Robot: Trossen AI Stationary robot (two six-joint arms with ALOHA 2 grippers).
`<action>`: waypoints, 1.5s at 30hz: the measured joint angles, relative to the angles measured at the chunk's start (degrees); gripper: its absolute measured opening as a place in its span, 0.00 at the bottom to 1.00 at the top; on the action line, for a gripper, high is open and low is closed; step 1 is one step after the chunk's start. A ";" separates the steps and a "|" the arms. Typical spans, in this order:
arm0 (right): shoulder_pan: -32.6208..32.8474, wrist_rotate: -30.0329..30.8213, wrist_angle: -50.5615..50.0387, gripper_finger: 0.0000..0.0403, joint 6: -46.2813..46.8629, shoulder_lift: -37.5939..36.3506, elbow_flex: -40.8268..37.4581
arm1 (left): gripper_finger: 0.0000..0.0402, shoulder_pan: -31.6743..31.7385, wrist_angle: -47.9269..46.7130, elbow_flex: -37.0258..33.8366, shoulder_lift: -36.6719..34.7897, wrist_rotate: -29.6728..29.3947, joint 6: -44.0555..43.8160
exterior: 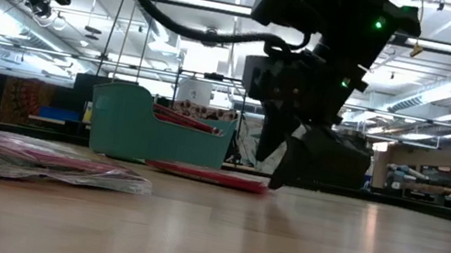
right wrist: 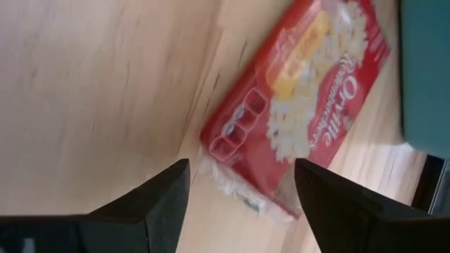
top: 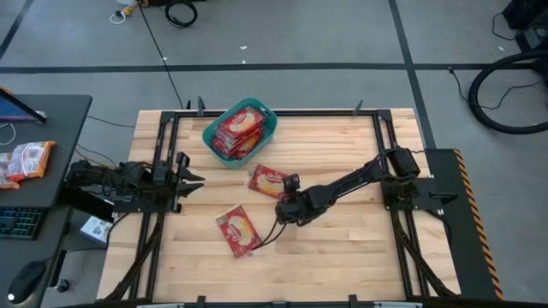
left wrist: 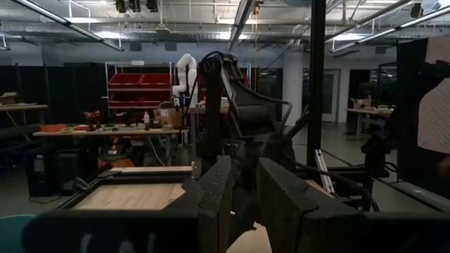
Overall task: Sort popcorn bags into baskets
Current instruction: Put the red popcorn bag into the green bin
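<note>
The teal basket [top: 267, 128] stands at the table's far middle with several red popcorn bags [top: 238, 133] lying in it. One more bag [top: 267, 180] lies flat on the table just in front of it, and another bag [top: 238, 229] lies nearer the near edge. My right gripper [top: 282, 205] is open and low over the table, close to the near right side of the first loose bag [right wrist: 302, 112]; in the right wrist view its fingers [right wrist: 242, 204] stand short of the bag without touching it. My left gripper [top: 192, 180] waits mostly closed at the table's left edge.
The low view shows the nearer bag [exterior: 43, 159] at the left, the flat bag [exterior: 207, 175] beside the basket [exterior: 159, 133], and my right gripper [exterior: 278, 168] just right of it. Orange-and-white packets [top: 26, 161] lie on a side desk. Bare wood lies to the near right.
</note>
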 joint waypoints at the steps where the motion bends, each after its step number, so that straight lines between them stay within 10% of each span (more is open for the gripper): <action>1: -0.07 0.01 -0.04 0.66 -0.36 0.00 -0.60 | 0.18 0.00 0.00 0.00 0.00 0.00 -0.01; 23: -5.14 -2.41 10.89 0.54 -18.57 -0.31 -5.09 | 0.18 0.00 0.04 0.00 0.00 0.01 0.04; 38: -7.60 -7.69 13.91 0.04 -18.26 0.18 -5.15 | 0.18 0.00 0.04 0.00 0.00 0.02 0.02; 45: -6.93 -3.06 10.82 0.02 -15.05 -0.57 -3.37 | 0.18 0.00 -3.11 0.00 1.05 -0.16 -3.03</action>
